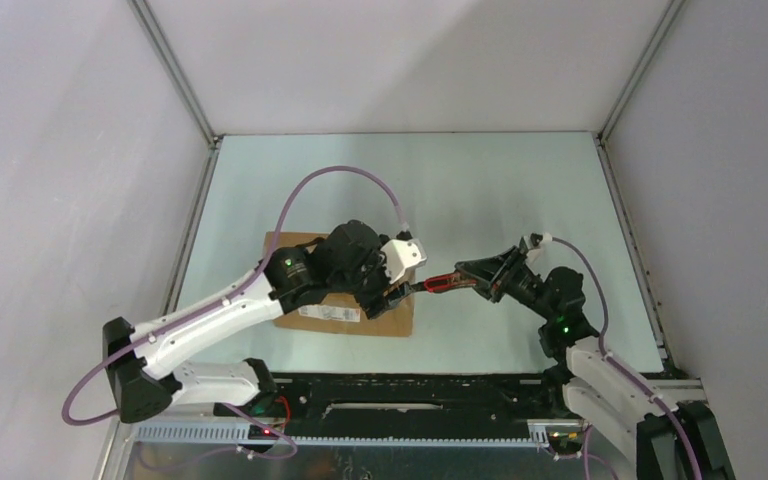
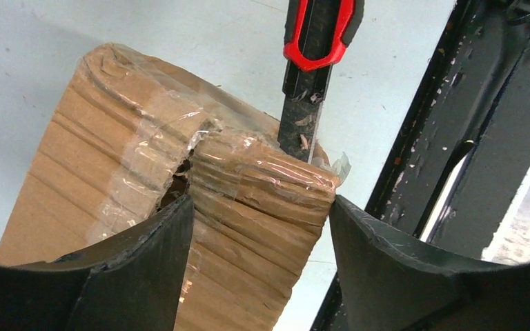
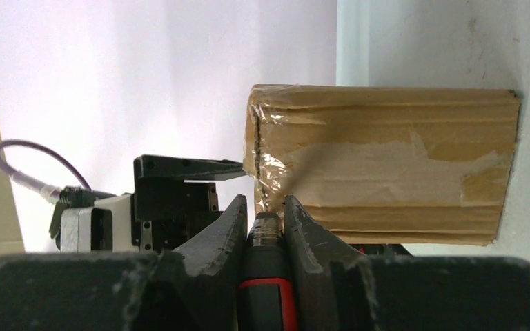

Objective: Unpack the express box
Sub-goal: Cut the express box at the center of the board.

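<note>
The express box (image 1: 332,312), brown cardboard with a white label, lies flat on the pale table; my left arm covers most of it. My left gripper (image 2: 262,207) is open. Its fingers (image 2: 145,262) straddle the box's taped end (image 2: 262,186) beside a torn seam, and the right fingertip is at the box's corner. My right gripper (image 3: 263,207) is shut on a red and black utility knife (image 3: 266,296). The knife (image 1: 443,283) points left. Its blade (image 2: 297,124) meets the crumpled tape at the box end (image 3: 386,165).
A black rail (image 1: 410,392) runs along the near edge in front of the box. Grey enclosure walls (image 1: 60,150) and metal frame posts bound the table on three sides. A purple cable (image 1: 330,180) loops above the left wrist.
</note>
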`<action>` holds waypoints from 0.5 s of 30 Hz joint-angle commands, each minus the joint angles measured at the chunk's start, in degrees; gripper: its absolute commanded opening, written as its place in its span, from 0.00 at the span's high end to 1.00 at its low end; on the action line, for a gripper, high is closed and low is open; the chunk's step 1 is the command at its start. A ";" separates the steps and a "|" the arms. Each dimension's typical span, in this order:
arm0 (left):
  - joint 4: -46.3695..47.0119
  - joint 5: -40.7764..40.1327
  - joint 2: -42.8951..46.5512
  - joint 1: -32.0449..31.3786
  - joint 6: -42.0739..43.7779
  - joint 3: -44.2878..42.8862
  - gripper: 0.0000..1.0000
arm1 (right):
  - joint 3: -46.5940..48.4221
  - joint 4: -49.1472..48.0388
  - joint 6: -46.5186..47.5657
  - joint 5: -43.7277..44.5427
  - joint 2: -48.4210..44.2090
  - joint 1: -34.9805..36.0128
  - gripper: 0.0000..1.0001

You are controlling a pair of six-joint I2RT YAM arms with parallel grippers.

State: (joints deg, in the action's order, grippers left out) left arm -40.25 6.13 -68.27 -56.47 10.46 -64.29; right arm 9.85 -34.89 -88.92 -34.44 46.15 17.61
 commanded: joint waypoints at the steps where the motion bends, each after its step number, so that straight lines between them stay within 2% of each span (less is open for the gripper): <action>1: 0.67 -1.41 0.96 -2.70 1.42 3.64 0.29 | -2.39 -14.17 -7.42 1.07 3.56 2.51 1.00; 8: 4.51 -3.43 2.13 -5.24 2.67 5.24 0.37 | -3.69 -9.24 -7.93 13.05 0.07 10.87 1.00; 11: 5.06 -3.94 2.69 -5.58 3.28 5.91 0.44 | -5.11 -4.47 -8.47 15.78 -4.64 9.81 1.00; 15: 6.57 -5.20 4.22 -5.82 3.27 7.86 0.59 | -3.15 9.48 -3.12 16.27 -13.57 5.77 1.00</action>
State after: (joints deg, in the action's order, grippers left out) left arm -35.81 1.23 -64.58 -61.73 14.46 -59.90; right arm 4.40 -34.20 -95.07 -19.64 39.57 25.52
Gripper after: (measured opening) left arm 0.479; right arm 0.256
